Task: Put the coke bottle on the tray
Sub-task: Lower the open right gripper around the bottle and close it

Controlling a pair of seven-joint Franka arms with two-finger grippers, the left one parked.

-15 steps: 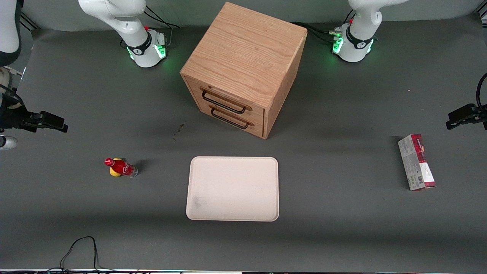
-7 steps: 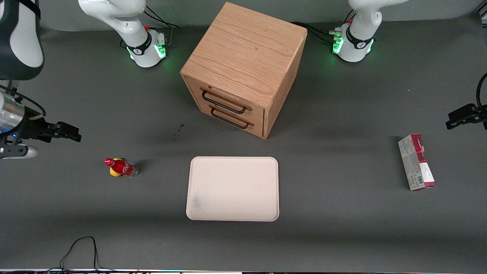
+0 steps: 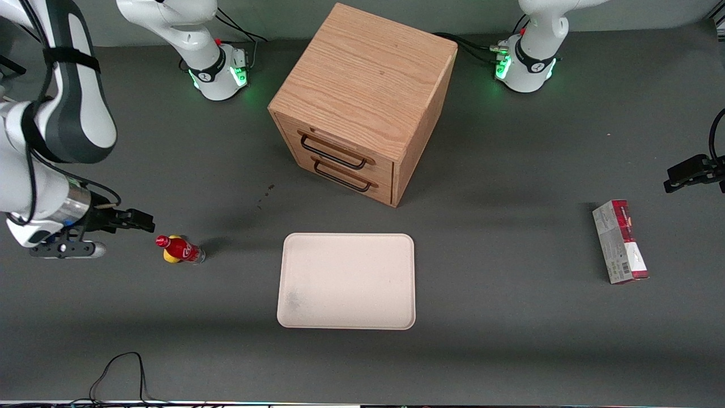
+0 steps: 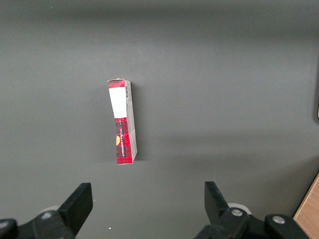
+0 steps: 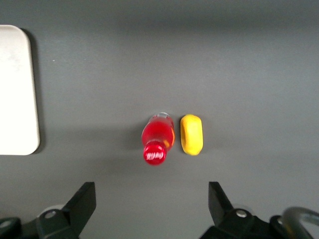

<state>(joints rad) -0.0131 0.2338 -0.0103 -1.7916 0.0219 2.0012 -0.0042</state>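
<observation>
Bottle point(image 3: 180, 249) stands upright on the table point(image 3: 510, 317), red cap up, touching the yellow lump point(image 5: 192, 134) (lump sits just beside it). We have the gripper point(image 3: 139, 221) hovering near the bottle, toward the working arm's end, fingers point(image 5: 82, 201) spread wide, nothing held. Tray point(image 3: 346, 281) is well apart from the bottle, in front of the cabinet point(image 3: 362, 102).
</observation>
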